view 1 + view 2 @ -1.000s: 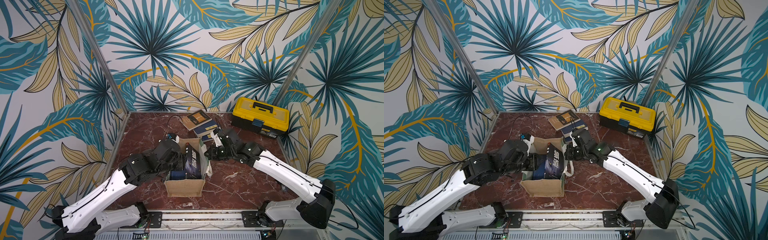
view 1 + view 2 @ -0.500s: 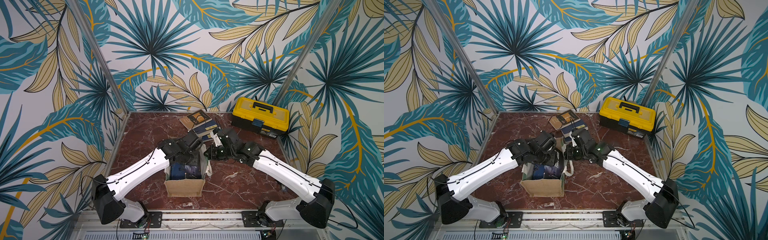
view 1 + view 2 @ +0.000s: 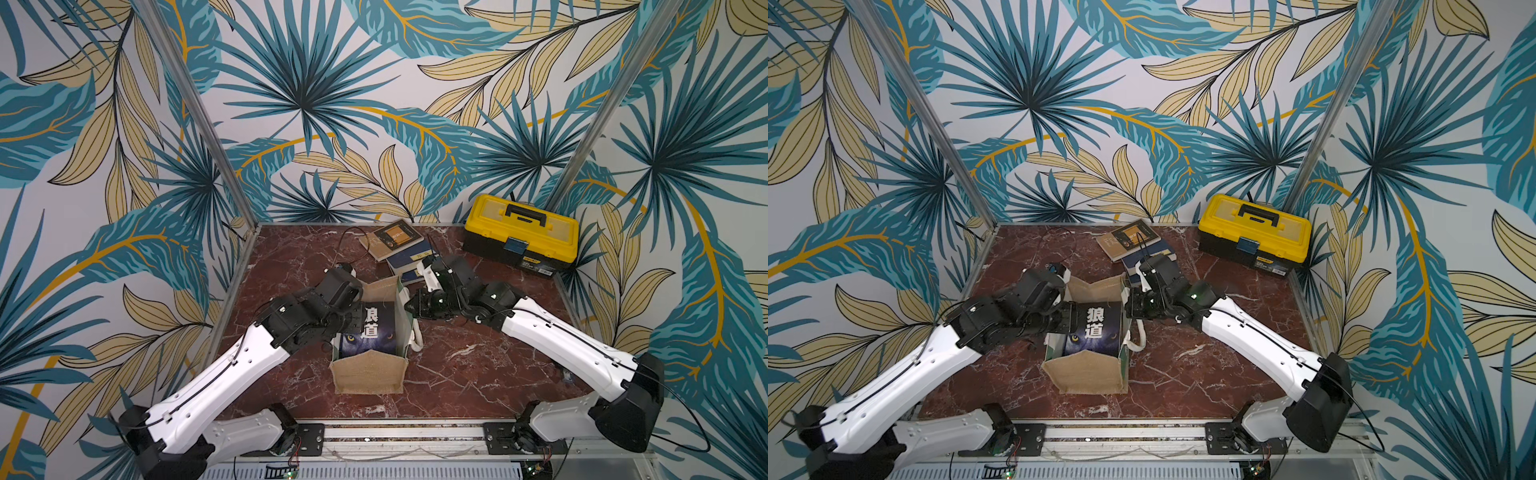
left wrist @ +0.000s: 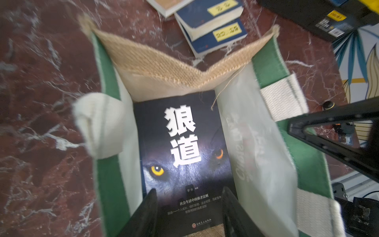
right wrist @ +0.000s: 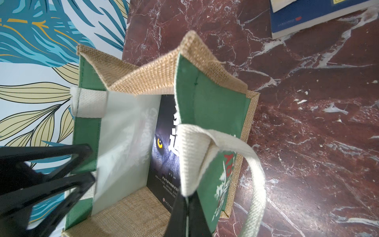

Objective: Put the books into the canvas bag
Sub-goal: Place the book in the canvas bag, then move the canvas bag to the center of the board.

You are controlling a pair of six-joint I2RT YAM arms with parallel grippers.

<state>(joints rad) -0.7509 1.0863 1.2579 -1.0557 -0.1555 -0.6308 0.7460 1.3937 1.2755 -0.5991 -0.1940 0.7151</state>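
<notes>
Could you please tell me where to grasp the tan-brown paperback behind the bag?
Probably its near edge, approached low from the side of the jute bag: the tan-brown paperback lies flat, partly atop the navy books, leaving only edges to pinch.

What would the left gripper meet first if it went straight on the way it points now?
Most likely the dark book inside the bag: the left gripper points straight at its cover. Depth is unclear.
</notes>
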